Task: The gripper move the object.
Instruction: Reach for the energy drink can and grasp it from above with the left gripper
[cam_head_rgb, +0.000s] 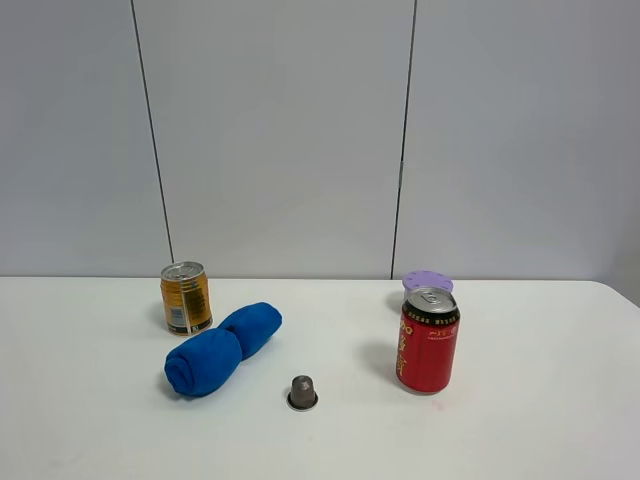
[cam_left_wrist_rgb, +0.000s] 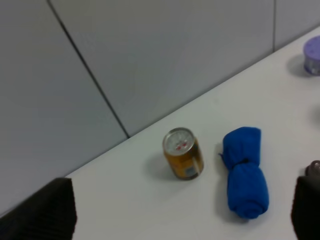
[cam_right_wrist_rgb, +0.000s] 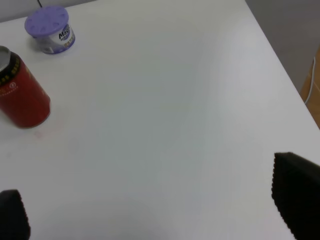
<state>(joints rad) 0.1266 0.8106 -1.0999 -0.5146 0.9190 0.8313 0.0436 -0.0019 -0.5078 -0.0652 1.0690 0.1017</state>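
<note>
The small gold can (cam_head_rgb: 186, 297) with a silver top stands upright on the white table (cam_head_rgb: 540, 420) at the back left. It also shows in the left wrist view (cam_left_wrist_rgb: 183, 153), ahead of my left gripper (cam_left_wrist_rgb: 172, 220) and apart from it. The left gripper's black fingers (cam_left_wrist_rgb: 42, 210) are spread wide and hold nothing. My right gripper (cam_right_wrist_rgb: 155, 210) is open and empty over bare table on the right side. Neither gripper shows in the exterior high view.
A blue rolled cloth (cam_head_rgb: 222, 347) lies just right of the gold can. A small grey cup (cam_head_rgb: 302, 392) sits in front of the cloth. A tall red can (cam_head_rgb: 428, 340) stands right of centre, with a purple-lidded tub (cam_head_rgb: 427, 281) behind it. The table's right edge (cam_right_wrist_rgb: 280, 55) shows in the right wrist view.
</note>
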